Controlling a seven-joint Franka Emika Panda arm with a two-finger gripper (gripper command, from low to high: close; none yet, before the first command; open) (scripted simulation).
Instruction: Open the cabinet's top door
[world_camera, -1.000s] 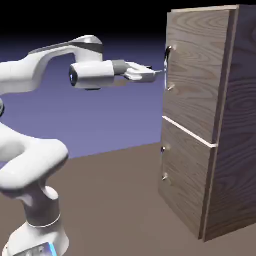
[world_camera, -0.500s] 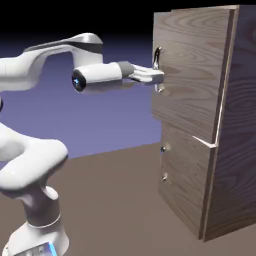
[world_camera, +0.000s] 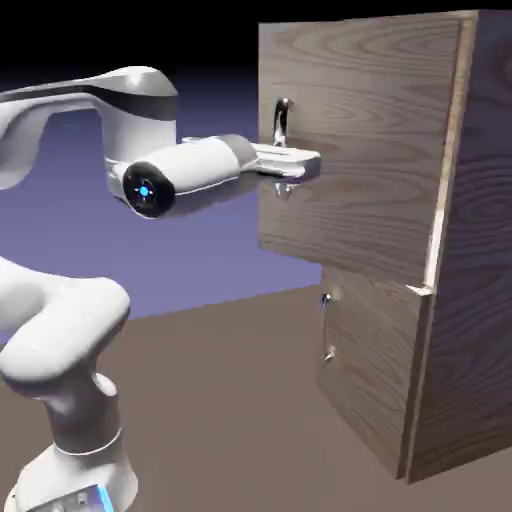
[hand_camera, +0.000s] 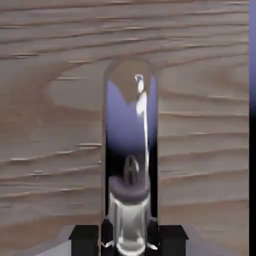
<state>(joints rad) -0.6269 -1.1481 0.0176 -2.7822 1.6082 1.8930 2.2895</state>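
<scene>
Top door (world_camera: 350, 150) standing ajar off the cabinet (world_camera: 480, 250), your gripper (world_camera: 300, 165) pinching its silver bar handle (world_camera: 281, 120), hand view giving you the handle (hand_camera: 131, 165) gleaming between dark fingertips (hand_camera: 84, 235), exterior view alone showing you the shut lower door (world_camera: 370, 370).

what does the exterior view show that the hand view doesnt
Only the exterior view shows the white arm, the whole cabinet, the lower door shut with its small handle, and the top door swung partly out from the cabinet front. Only the hand view shows the finger tips close on either side of the silver bar. Both show the gripper shut on the handle against the top door's wood grain.
</scene>
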